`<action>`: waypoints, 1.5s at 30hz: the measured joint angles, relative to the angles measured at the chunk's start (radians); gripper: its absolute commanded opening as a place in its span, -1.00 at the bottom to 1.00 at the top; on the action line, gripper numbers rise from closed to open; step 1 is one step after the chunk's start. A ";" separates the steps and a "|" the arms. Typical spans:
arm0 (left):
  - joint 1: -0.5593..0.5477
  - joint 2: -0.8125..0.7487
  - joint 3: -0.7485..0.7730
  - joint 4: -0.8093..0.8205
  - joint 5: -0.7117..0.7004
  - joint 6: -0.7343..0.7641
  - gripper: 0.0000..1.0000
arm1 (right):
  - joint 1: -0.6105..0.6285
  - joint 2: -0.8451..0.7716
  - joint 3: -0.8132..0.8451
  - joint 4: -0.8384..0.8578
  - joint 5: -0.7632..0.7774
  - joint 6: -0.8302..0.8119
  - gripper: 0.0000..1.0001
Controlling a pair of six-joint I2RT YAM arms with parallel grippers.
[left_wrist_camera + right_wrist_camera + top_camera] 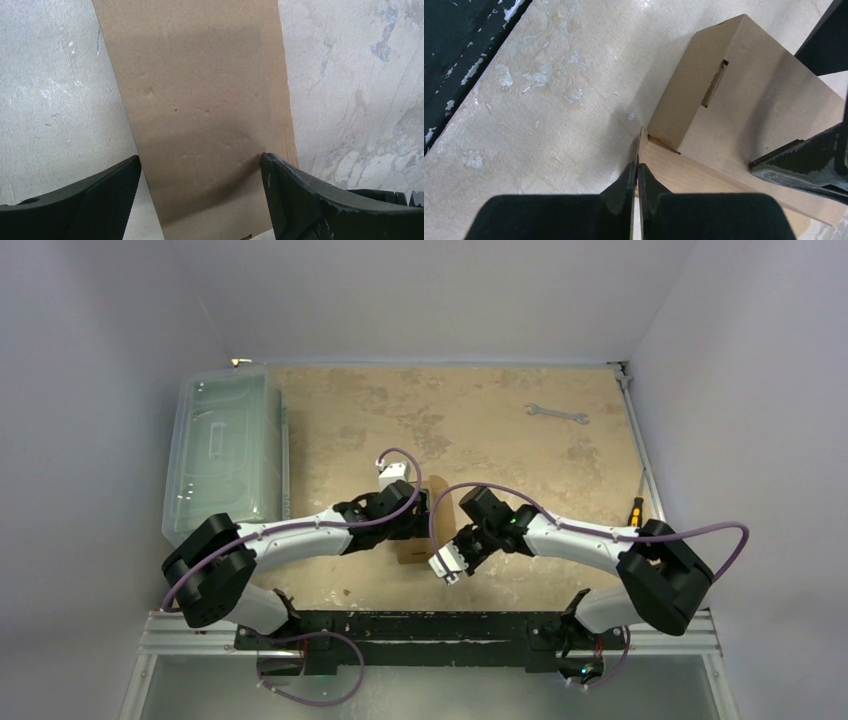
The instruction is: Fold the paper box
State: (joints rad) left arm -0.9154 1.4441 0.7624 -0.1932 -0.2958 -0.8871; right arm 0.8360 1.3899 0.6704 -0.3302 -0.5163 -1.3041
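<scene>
You had your left end effector (199, 161) spread apart above the paper box (200, 90), likely steadying it, while your right end effector (636, 172) clamped 1 flap edge for folding.

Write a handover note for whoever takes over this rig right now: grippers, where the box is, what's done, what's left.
Left gripper: open, its jaws either side of a flat panel of the paper box, not clamped.
Right gripper: shut on the thin edge of a flap at the box's corner.
Box: mid-table, between the two arms.
Done: a slotted wall is folded up.
Left: the box is not closed; the remaining flaps probably need folding in.
</scene>
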 measured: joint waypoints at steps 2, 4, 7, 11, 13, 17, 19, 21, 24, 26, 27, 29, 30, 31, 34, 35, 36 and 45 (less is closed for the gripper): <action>0.000 0.000 -0.003 0.003 0.000 -0.009 0.75 | -0.002 0.001 0.004 -0.001 -0.001 0.011 -0.75; 0.000 0.000 -0.003 0.005 0.000 -0.013 0.75 | -0.002 0.000 0.005 0.000 -0.003 0.024 -0.71; 0.000 0.000 -0.006 0.008 0.000 -0.020 0.75 | -0.002 0.001 0.005 0.000 -0.003 0.038 -0.67; 0.006 -0.001 -0.015 0.021 0.001 -0.030 0.74 | -0.002 0.000 0.011 0.001 -0.006 0.058 -0.60; 0.006 -0.002 -0.020 0.026 0.002 -0.038 0.74 | -0.002 0.000 0.014 0.001 -0.009 0.064 -0.59; 0.006 -0.005 -0.024 0.031 0.002 -0.043 0.74 | -0.001 0.000 0.016 0.001 -0.024 0.072 -0.63; 0.007 -0.005 -0.025 0.031 0.003 -0.046 0.74 | 0.000 0.000 0.016 0.001 -0.026 0.075 -0.63; 0.010 -0.007 -0.027 0.033 0.004 -0.047 0.74 | 0.000 0.000 0.016 0.001 -0.027 0.076 -0.61; 0.012 -0.010 -0.036 0.043 0.006 -0.051 0.74 | 0.001 0.000 0.016 0.001 -0.028 0.077 -0.60; 0.012 -0.012 -0.040 0.048 0.006 -0.056 0.74 | 0.002 0.000 0.016 0.001 -0.028 0.080 -0.63; 0.012 -0.013 -0.041 0.049 0.006 -0.060 0.74 | 0.002 0.000 0.016 0.002 -0.028 0.082 -0.63; 0.012 -0.013 -0.041 0.049 0.006 -0.063 0.74 | 0.006 0.000 0.016 0.005 -0.028 0.090 -0.67; 0.012 -0.013 -0.041 0.049 0.006 -0.064 0.74 | 0.008 0.000 0.016 0.008 -0.028 0.094 -0.70; 0.012 -0.013 -0.041 0.049 0.007 -0.064 0.74 | 0.008 0.000 0.016 0.011 -0.027 0.097 -0.74; 0.013 -0.015 -0.044 0.051 0.009 -0.064 0.74 | 0.010 0.000 0.016 0.017 -0.027 0.109 -0.90; 0.014 -0.016 -0.046 0.052 0.009 -0.064 0.74 | 0.010 0.000 0.016 0.019 -0.026 0.111 -0.94; 0.015 -0.018 -0.048 0.055 0.011 -0.064 0.74 | 0.010 0.000 0.016 0.020 -0.025 0.113 -0.97; 0.027 -0.039 -0.071 0.060 0.014 -0.067 0.74 | 0.010 0.008 0.022 0.020 -0.019 0.138 -1.00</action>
State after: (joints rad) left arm -0.8886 1.4048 0.6918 -0.1333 -0.2821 -0.9543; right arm 0.8463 1.3979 0.6926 -0.3103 -0.5354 -1.1664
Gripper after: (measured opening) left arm 0.871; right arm 0.005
